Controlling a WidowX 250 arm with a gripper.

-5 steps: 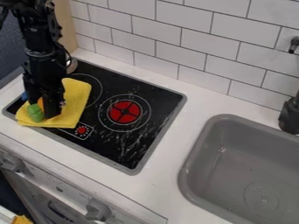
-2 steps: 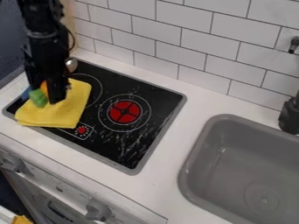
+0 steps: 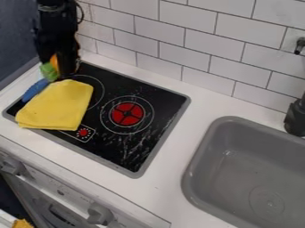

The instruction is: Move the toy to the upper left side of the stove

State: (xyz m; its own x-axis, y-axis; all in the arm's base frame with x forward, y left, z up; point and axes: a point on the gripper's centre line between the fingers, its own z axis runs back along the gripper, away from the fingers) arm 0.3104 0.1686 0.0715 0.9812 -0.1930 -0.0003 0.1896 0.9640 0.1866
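Toy: the green and orange toy (image 3: 49, 71) is at the upper left corner of the stove (image 3: 166, 104), in front of the gripper (image 3: 58, 67); whether it touches the surface there, I cannot tell.
Fingers: clamped on the toy, pointing down, with the orange part between them and the green part jutting out at their left.
Yellow towel: the folded towel (image 3: 56, 107) covers the stove's left part, overlaps 1 of its 2 ring markings and laps over its front left edge. Its top corner lies just below the toy.
Blue thing: a long blue thing (image 3: 35, 90) lies slantwise along the stove's left edge, beside the towel, its upper end near the green part.
Stove edges: a raised grey rim (image 3: 162, 139) frames the black surface; a strip of white desk (image 3: 173, 156) runs behind, in front and to the right.
Room: to the right of the towel, the stove's black surface stretches past the red burner (image 3: 127, 113) to the rim.
Wall: white tiles (image 3: 187, 42) rise behind the stove, close to the gripper's right; a dark wall (image 3: 15, 35) stands to its left.
Sink: the grey sink (image 3: 238, 153) is right of the stove.
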